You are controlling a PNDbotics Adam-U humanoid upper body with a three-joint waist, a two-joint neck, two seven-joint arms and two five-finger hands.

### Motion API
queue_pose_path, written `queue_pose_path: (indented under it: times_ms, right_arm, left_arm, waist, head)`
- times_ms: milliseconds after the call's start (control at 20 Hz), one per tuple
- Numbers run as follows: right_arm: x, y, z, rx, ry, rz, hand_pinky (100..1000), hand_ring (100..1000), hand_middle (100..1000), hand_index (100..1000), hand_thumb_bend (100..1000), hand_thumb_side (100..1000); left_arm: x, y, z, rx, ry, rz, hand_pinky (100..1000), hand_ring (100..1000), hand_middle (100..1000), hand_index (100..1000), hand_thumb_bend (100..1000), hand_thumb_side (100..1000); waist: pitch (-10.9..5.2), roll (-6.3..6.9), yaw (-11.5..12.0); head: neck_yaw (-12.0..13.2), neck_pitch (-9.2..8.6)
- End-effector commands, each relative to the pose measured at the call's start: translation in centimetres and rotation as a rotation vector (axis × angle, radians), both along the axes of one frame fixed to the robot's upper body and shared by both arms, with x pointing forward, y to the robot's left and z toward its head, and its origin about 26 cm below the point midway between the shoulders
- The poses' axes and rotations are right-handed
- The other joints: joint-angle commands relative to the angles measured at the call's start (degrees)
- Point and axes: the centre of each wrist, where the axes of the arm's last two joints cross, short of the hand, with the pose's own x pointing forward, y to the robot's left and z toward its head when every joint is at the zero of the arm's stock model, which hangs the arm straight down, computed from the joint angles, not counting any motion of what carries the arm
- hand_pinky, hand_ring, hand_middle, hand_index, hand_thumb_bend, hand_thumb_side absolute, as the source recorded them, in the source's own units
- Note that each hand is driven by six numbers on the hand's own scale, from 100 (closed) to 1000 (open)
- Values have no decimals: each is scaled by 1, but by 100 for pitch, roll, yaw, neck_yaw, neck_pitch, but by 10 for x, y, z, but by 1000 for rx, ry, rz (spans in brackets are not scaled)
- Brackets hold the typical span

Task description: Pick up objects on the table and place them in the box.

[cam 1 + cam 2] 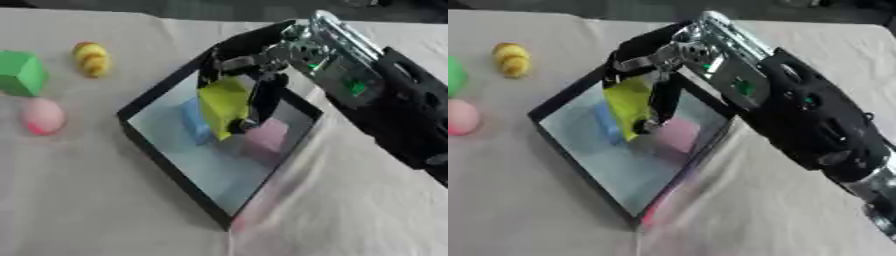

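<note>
At centre frame, over the black box (166,155), my right hand (262,75) clasps a yellow block (223,105). I should lower it between the blue block (194,120) and pink block (267,136), then release.

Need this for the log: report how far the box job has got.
Done: a blue block and a pink block lie in the box. In hand: the right hand holds a yellow block over the box, fingers curled round it. Left: green block, pink egg shape, yellow object.
</note>
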Motion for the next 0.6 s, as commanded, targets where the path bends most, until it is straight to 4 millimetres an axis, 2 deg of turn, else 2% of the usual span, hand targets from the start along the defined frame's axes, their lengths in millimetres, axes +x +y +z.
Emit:
queue_pose_path:
  times_ms: [50,100,250,400,600]
  right_arm:
    - [1,-10,14,11,-42,-3,833,849,833,897,442,258]
    - [0,-13,17,21,-44,-1,841,859,841,908,455,293]
    - [-3,-22,27,53,-53,-4,850,871,848,918,459,298]
    - [-5,-32,35,114,-64,-25,843,855,831,899,444,237]
    - [-8,-54,46,272,-72,-93,843,850,834,897,336,155]
  left_arm:
    - [0,3,9,27,-23,-7,823,786,747,790,172,736]
    - [0,3,9,27,-23,-6,823,786,747,790,173,736]
    - [0,4,9,28,-22,-4,823,786,747,790,173,736]
    - [0,4,9,28,-23,-3,823,786,747,789,172,735]
    - [0,4,9,30,-21,-1,823,787,747,789,168,737]
  waist:
    - [-184,-34,-9]
    - [-187,-34,-14]
    - [-192,-33,-31]
    - [-191,-28,-42]
    - [-189,-29,-64]
  head:
    - [10,-26]
    - [9,-26]
    - [14,-17]
    - [27,-16]
    - [42,-5]
